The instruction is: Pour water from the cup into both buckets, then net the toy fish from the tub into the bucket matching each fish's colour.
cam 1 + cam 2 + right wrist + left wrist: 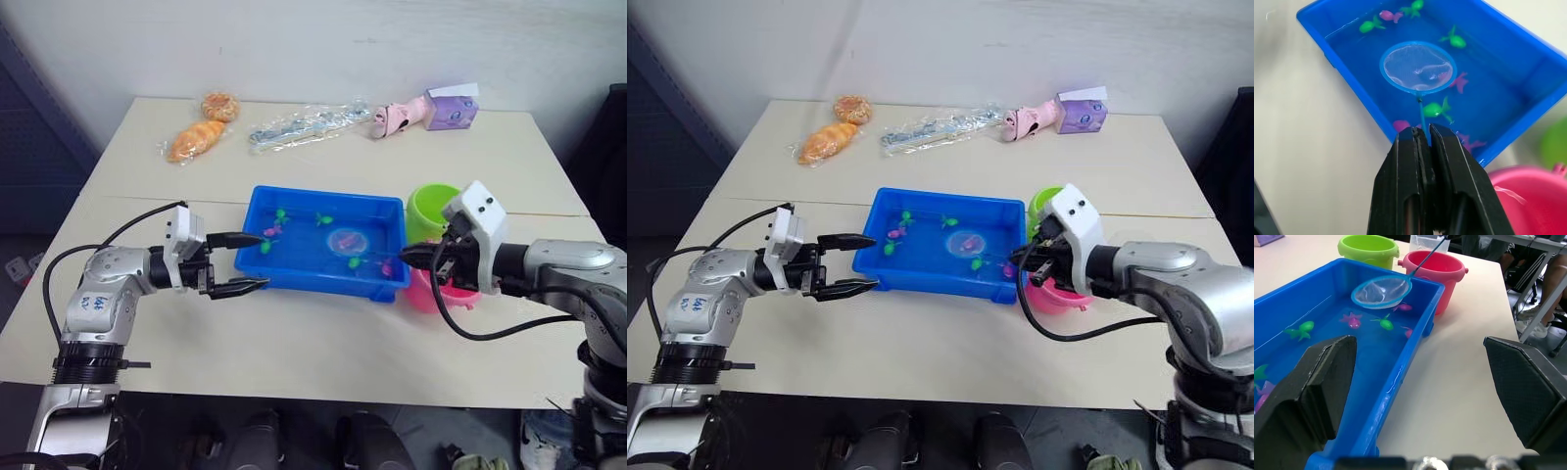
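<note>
The netting step is in hand. The right hand (1421,139) has its two black fingers pressed together on the thin handle of the net (1418,67), whose light blue hoop hangs over the water in the middle of the tub (257,206). A pink shape shows through the mesh, but whether it is a fish already caught or one lying beneath cannot be told. The left hand (250,262) waits with fingers spread wide and empty, one finger over the tub's near left corner, the other out over the counter (294,343).

The next move, by judgement, is to scoop under one fish, lift it free of the water and swing the hoop right to the bucket of its colour — a short carry, since the pink bucket (1437,271) stands touching the tub's right end, with the green bucket (1369,247) just behind it. A slow lift would keep the fish from sliding off the shallow mesh.

Counts: one tub, one net and two buckets. Of the toy fish, the right wrist view shows about four green (1439,108) and about four pink (1459,81) loose in the water, though some are partly hidden. The clear cup (1426,241) peeks out behind the pink bucket.
</note>
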You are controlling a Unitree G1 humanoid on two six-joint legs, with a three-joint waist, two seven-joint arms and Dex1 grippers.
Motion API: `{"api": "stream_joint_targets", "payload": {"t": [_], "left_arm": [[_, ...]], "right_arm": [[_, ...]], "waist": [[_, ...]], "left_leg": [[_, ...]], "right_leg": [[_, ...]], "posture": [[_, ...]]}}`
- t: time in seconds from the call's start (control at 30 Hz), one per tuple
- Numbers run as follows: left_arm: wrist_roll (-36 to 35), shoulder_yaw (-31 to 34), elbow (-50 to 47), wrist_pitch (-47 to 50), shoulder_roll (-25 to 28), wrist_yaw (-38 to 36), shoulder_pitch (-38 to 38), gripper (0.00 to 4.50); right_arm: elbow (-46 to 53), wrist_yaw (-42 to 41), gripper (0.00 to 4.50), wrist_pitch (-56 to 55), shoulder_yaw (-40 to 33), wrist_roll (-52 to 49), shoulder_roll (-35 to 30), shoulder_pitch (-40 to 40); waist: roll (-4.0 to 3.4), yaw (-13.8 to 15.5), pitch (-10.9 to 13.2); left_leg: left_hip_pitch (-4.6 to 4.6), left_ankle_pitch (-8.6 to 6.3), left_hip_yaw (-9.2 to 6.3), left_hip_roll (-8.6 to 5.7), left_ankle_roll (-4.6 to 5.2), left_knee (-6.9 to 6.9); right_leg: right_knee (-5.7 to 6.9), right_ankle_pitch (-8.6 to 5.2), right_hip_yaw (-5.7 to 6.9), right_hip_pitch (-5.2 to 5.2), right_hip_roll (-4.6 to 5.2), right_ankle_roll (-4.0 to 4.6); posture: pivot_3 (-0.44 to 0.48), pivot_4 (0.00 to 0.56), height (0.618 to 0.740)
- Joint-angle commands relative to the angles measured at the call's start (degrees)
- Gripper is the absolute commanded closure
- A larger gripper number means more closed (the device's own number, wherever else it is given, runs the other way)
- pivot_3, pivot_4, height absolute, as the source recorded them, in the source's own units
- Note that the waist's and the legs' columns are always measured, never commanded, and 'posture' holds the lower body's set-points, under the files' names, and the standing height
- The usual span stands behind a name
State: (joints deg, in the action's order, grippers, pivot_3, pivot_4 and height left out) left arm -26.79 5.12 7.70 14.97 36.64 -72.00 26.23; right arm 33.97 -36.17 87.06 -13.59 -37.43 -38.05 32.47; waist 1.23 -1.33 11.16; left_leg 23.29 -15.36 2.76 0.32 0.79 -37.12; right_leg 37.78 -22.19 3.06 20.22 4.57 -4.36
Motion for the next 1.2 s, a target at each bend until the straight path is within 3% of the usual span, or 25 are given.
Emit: {"api": "stream_joint_targets", "payload": {"t": [0.03,0.13,0.2,0.3,0.47,0.7,1.2], "left_arm": [[-0.44,0.09,-0.51,-0.77,-0.29,-0.1,-0.27,0.04],[-0.37,-0.04,-0.58,-0.79,-0.44,-0.08,-0.19,0.04],[-0.31,-0.14,-0.56,-0.79,-0.57,-0.02,-0.05,0.04],[-0.22,-0.49,-0.88,-0.49,-1.0,0.59,0.47,0.04],[-0.36,-0.91,-1.03,-0.36,-1.39,1.16,0.86,0.04],[-0.62,-1.9,-1.89,0.78,-2.37,1.95,2.27,0.04],[-0.48,-3.65,-0.04,1.32,-3.71,0.79,6.52,0.04]], "right_arm": [[2.49,3.71,4.5,5.44,-4.52,-2.06,0.21,0.9],[2.8,4.35,4.5,1.52,-1.99,-0.46,-2.97,1.93],[2.84,3.09,4.5,-8.29,3.65,4.09,-8.57,1.51],[1.35,-3.88,4.5,-30.41,16.71,16.74,-21.59,0.34],[-7.44,-11.29,4.5,-58.51,27.62,33.92,-30.85,0.18],[-16.11,-15.7,4.5,-73.34,32.92,46.37,-28.52,6.0],[-21.85,-27.99,4.5,-81.05,39.42,64.0,-20.71,14.93]], "waist": [[0.0,-0.09,0.0],[0.0,-0.21,0.0],[-0.08,-0.22,0.05],[-0.09,-0.23,0.05],[-0.08,-0.31,0.05],[-0.08,-0.38,0.05],[-0.09,-0.23,0.05]], "left_leg": [[0.0,0.0,0.0,-0.01,0.0,0.02],[0.0,0.0,0.0,-0.01,0.01,0.02],[0.0,-0.01,0.03,-0.03,0.01,0.02],[0.01,-0.01,0.08,-0.1,0.04,0.05],[0.01,-0.01,0.2,-0.08,0.04,0.02],[0.01,0.02,0.21,-0.03,-0.01,-0.02],[0.01,0.04,0.19,-0.03,-0.05,-0.09]], "right_leg": [[0.01,0.0,0.0,0.0,0.0,0.0],[0.0,0.0,-0.01,0.02,0.0,0.0],[0.01,0.0,-0.04,0.05,0.0,0.0],[0.02,0.0,-0.11,0.13,0.0,-0.01],[0.03,0.0,-0.2,0.16,-0.02,-0.04],[0.06,0.01,-0.18,0.16,-0.02,-0.04],[0.1,0.01,-0.15,0.16,-0.03,-0.04]], "posture": [[0.0,0.15,0.74],[0.0,0.15,0.74],[0.0,0.15,0.74],[0.0,0.15,0.74],[0.0,0.15,0.74],[0.0,0.15,0.74],[0.0,0.15,0.74]]}}
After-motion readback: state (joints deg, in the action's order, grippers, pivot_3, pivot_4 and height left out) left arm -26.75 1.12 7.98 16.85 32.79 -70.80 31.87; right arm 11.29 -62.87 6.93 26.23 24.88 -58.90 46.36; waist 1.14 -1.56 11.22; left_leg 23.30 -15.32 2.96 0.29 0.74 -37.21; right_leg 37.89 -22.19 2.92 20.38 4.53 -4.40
